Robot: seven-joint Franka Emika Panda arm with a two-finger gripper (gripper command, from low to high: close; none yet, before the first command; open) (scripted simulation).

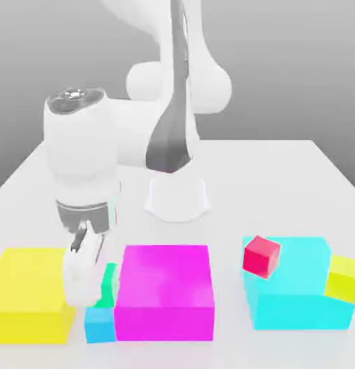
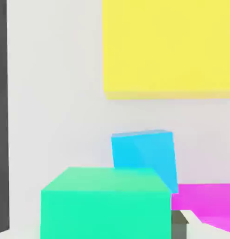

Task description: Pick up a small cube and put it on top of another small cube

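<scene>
Closest to the hand camera is the green cube point(image 2: 105, 212), gripped narrowly by the gripper point(image 1: 97, 288), its near face level in that picture and partly covering the sky-blue cube point(image 2: 145, 149). Across the exterior view spreads the pale counter point(image 1: 245, 187), with the white robot arm point(image 1: 83, 151) reaching over it on the exterior view's left. Three big blocks sit in a row: a magenta block point(image 1: 166, 288) in the middle, a yellow block point(image 1: 29, 295) toward the exterior view's left and a cyan block point(image 1: 296, 295) toward its right. Among the smaller things, a red cube point(image 1: 261, 256) lies tilted over the cyan block's left part, and a yellow-green cube point(image 1: 345, 279) overlaps its right side; what bears either one, I cannot tell. The sky-blue cube rests on the counter between the yellow and magenta blocks, near their front faces. In the exterior view the green cube shows just above it; whether the two touch, I cannot tell.
</scene>
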